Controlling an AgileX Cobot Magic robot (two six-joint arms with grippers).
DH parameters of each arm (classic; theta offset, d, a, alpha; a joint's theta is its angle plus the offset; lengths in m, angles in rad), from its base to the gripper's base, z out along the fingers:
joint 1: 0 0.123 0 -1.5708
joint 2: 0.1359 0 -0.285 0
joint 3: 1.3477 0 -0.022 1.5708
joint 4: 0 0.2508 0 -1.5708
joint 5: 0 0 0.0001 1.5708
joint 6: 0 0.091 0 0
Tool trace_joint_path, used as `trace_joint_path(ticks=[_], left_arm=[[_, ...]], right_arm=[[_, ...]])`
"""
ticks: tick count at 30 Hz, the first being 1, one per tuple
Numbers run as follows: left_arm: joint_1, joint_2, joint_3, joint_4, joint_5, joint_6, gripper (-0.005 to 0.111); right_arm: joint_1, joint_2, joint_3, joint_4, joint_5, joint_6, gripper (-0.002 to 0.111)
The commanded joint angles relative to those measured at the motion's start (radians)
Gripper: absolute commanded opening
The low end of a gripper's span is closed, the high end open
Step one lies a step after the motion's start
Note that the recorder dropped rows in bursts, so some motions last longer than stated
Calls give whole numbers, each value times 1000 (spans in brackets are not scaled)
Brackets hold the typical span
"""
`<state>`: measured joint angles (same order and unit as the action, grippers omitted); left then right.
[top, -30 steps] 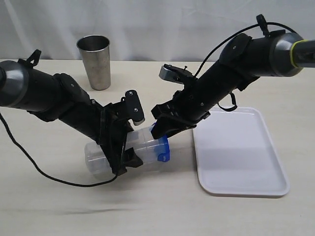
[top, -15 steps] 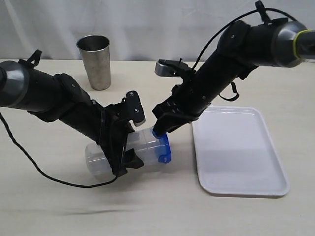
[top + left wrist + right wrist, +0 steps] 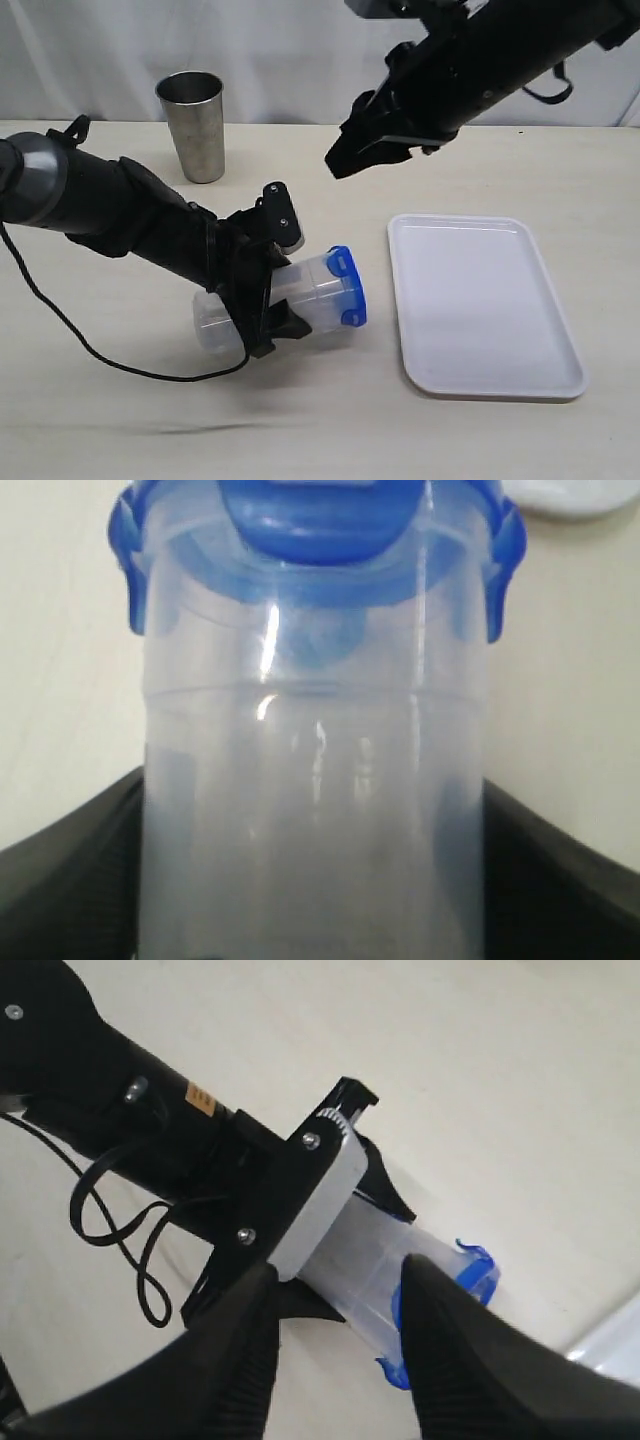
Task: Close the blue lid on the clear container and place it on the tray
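I am holding the clear container (image 3: 300,295) around its middle between my left fingers (image 3: 60,880). The tall translucent canister is leaning almost onto its side, with its base end sitting lower and its mouth end pointing toward the tray (image 3: 480,300). The blue lid (image 3: 350,288) is sitting on the mouth, with 3 of its flaps showing folded down over the rim. The white tray is lying flat on the surface near the lid end, not touching it.

Bright, even light washes the table (image 3: 120,420), a faint soft shadow lies toward its near edge, white glare streaks run down the wall of the clear container (image 3: 315,810) in the soft, close-up left wrist view, and the right gripper (image 3: 335,1280) shows fingers (image 3: 235,1370) dark and blurred.
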<state>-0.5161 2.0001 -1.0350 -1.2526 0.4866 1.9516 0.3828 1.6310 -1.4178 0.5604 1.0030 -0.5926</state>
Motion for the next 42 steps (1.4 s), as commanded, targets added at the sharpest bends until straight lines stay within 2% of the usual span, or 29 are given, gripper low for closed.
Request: trace_joint_path(ticks=[1,3,7,12,17,25,31,42], left_arm=[[-8,-41,0,-260,50,191,0],[-8,-65,-20,-281,76,191,0],[-8,-105,-57,-314,131,191,0],[-8,-122,-109,-395,289,191,0],[-8,-122,-117,-452,393,191,0],[-8,-122,-115,-450,409,191,0],[-8,-107,-107,-451,399,191,0],[-8,-46,-107,-492,393,190,0]], right_arm=[[1,-112,63,-117,-96,79,37],[1,-163,107,-205,-162,161,31],[-35,-225,179,-337,-214,300,5],[-156,-221,271,-283,-249,328,5],[-199,-175,331,-226,-263,314,5],[-170,-166,345,56,-243,80,5],[-170,-213,335,115,-215,19,5],[-170,-372,335,93,-242,17,5]])
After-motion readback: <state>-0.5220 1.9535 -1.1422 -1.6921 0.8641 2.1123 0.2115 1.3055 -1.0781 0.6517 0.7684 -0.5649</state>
